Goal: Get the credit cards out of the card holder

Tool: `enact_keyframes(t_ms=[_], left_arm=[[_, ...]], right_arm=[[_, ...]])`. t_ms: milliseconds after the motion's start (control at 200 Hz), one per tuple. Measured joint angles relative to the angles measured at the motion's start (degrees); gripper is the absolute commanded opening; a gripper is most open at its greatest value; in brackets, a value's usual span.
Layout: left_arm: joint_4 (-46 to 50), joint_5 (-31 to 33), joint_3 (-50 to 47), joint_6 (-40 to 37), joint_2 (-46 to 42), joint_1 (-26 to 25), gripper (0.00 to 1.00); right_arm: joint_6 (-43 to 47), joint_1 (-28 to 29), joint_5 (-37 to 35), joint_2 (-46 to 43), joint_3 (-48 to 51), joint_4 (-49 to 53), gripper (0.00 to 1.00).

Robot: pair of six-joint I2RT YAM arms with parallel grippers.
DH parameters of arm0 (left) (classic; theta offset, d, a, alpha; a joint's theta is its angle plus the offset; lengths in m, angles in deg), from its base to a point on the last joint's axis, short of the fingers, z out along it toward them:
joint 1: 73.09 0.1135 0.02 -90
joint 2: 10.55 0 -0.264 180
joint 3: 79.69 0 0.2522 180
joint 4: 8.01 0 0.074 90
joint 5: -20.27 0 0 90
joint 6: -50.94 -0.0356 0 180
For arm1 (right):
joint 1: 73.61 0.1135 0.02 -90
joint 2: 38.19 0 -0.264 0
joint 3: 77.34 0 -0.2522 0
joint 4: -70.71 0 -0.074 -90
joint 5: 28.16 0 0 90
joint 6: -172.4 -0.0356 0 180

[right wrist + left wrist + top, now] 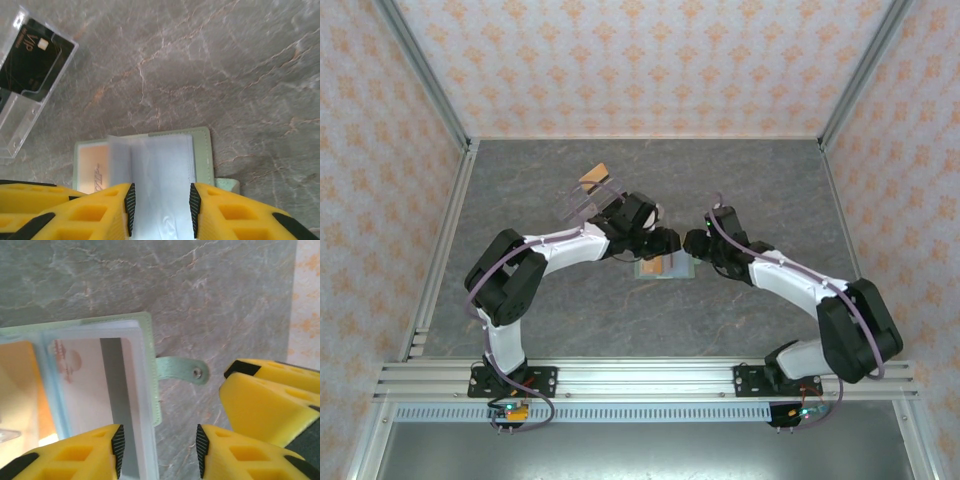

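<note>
Card holder [660, 270], sage green, open like a book at the middle of the grey marbled worktop [770, 190], between the two claws. Clear sleeves [160, 165] fanned up from its spine; pale card with a grey stripe [90, 385] inside one sleeve, peach card [92, 172] in the pocket beside. Little tab [175, 369] with a snap stud [198, 372] flat on the worktop off one edge. Left claw [160, 450] half-wide, one pad over the striped card, the other over bare worktop, the holder's edge in the gap. Right claw [161, 210] narrower, sleeves lying in its gap; cannot tell whether pinched. Farther back, well apart from the holder, clear plastic tray [20, 125] with a black VIP card [30, 60] and a tan card [593, 177].
</note>
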State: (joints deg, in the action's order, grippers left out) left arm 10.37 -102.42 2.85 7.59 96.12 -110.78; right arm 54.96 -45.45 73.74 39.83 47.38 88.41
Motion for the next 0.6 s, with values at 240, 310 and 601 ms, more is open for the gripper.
enact_keyframes(t_ms=[240, 310, 601], left_arm=[[-0.28, 0.09, 0.94, 1.46, 1.09, 0.28, 0.47], [-0.37, 0.55, 0.61, 1.77, 1.05, 0.94, 0.43], [-1.11, 2.03, -2.84, 3.52, 0.98, 3.93, 0.34]], right_arm=[[0.46, -0.26, 0.28, -0.04, 0.13, -0.61, 0.33], [0.68, -0.31, 1.97, 1.64, -0.37, -0.57, 0.31], [1.36, 0.35, 6.14, 12.22, -6.25, 1.81, 0.26]])
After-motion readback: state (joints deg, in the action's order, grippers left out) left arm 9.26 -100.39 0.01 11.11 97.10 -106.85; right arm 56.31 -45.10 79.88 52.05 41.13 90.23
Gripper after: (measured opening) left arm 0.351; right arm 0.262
